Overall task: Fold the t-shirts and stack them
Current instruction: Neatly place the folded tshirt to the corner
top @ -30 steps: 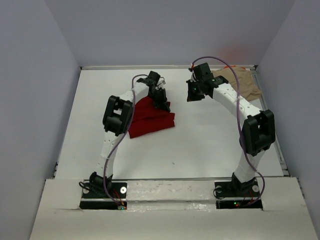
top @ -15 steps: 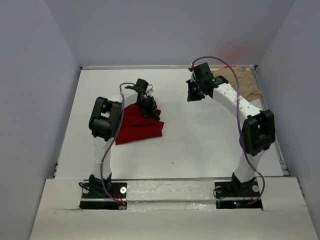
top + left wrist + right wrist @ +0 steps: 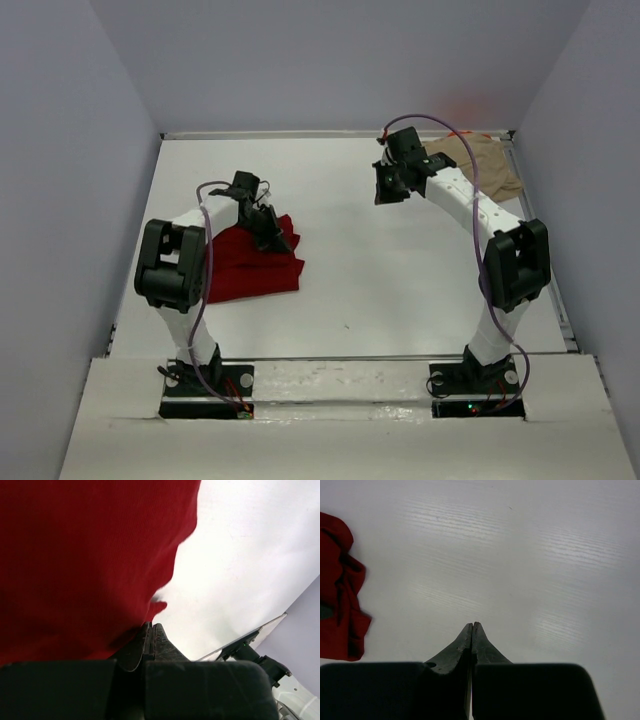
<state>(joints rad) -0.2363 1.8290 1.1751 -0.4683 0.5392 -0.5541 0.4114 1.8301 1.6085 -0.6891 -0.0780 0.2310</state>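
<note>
Two t-shirts in view: a dark red t-shirt (image 3: 258,272) and a tan t-shirt (image 3: 490,165), both on the white worktop (image 3: 400,290).
Landmark: the left arm's base (image 3: 205,382); every place below is read from it.
Just changed: over the last second the red shirt has slid with the left arm from further back and to the right, and now lies just beyond the base, slightly to its right.
Meaning for the task: the red shirt already looks folded, so I judge this a repositioning, parking it where a stack can start. The tan one has yet to be folded and laid on top.
Left gripper (image 3: 268,238): jaws pressed together, tips at the red shirt's far right edge. Whether they pinch a fold or only press and drag it, I cannot tell.
Right gripper (image 3: 388,190): closed on nothing, hanging above bare worktop well beyond the base and to the right.
Tan t-shirt: far back and right of the base, at the worktop's corner, loose and rumpled, not folded.
Red cloth: a fine ribbed knit, matte and soft, folded into a rough rectangle with a layered, uneven right edge.
Worktop: smooth, matte white board — cloth should slide easily on it.
</note>
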